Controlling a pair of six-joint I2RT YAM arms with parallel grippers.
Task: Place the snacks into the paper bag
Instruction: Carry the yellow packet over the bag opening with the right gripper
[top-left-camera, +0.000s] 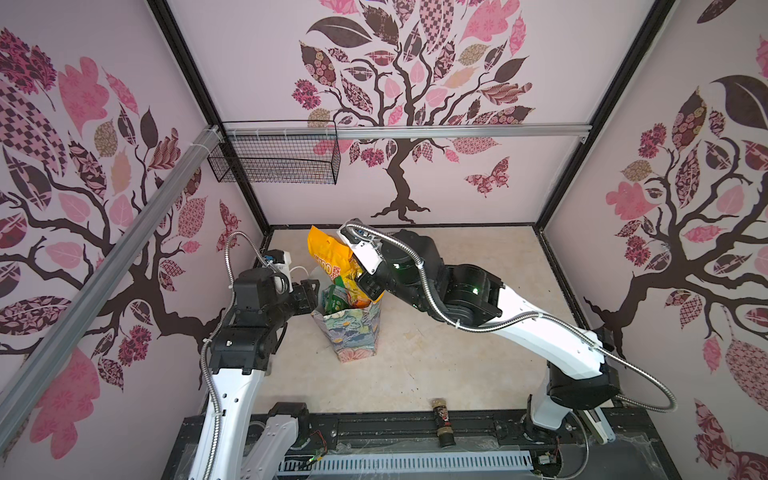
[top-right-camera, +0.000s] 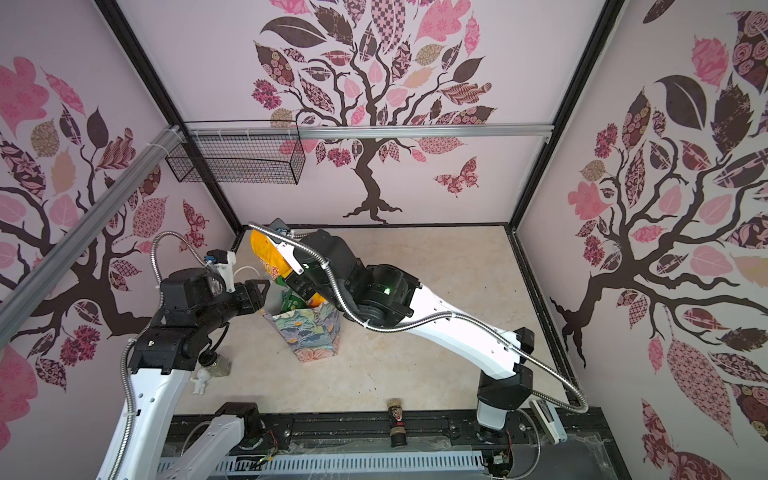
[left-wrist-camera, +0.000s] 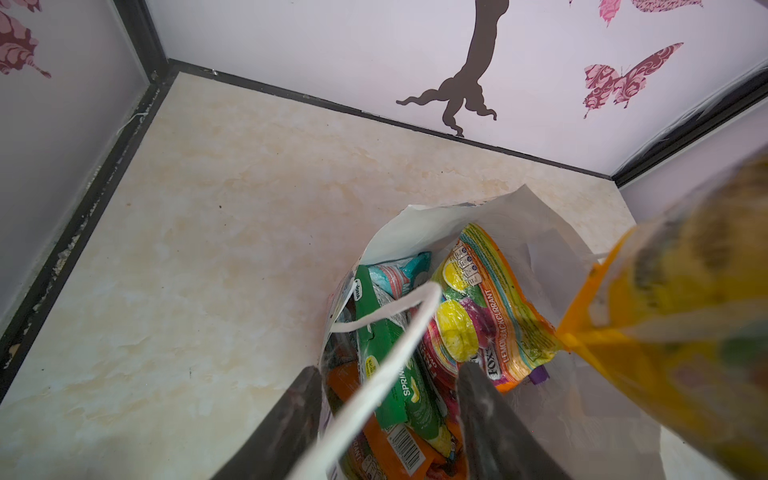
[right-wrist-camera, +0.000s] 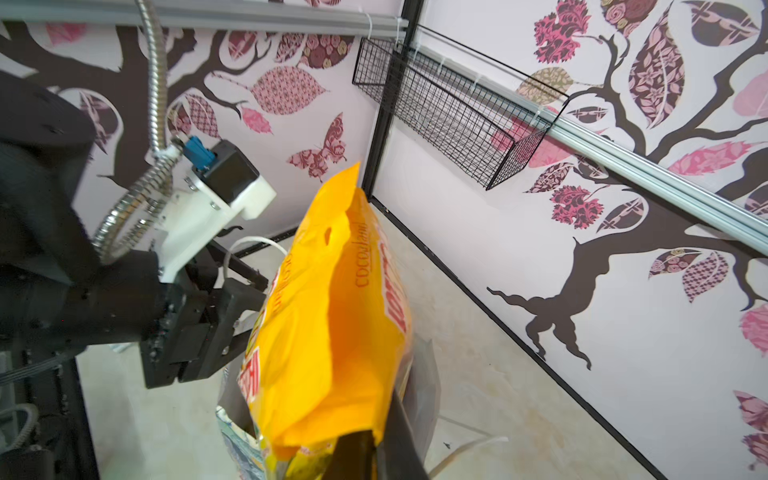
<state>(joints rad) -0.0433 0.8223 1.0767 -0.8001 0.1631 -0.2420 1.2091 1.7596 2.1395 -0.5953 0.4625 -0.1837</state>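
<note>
Several glossy snack packets (left-wrist-camera: 478, 316) sit in your tall floral paper bag (top-left-camera: 353, 328); left jaws spread astride its rim, likely steadying it, right jaws pinch the yellow-orange plastic packet (top-left-camera: 328, 253) at its mouth

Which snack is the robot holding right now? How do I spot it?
Find the flowery paper bag standing mid-floor. A yellow packet pokes up out of its top, pinched by the right gripper. The green packet and stripy packet lie down inside; only this one is yellow-orange and stands above the rim.
</note>
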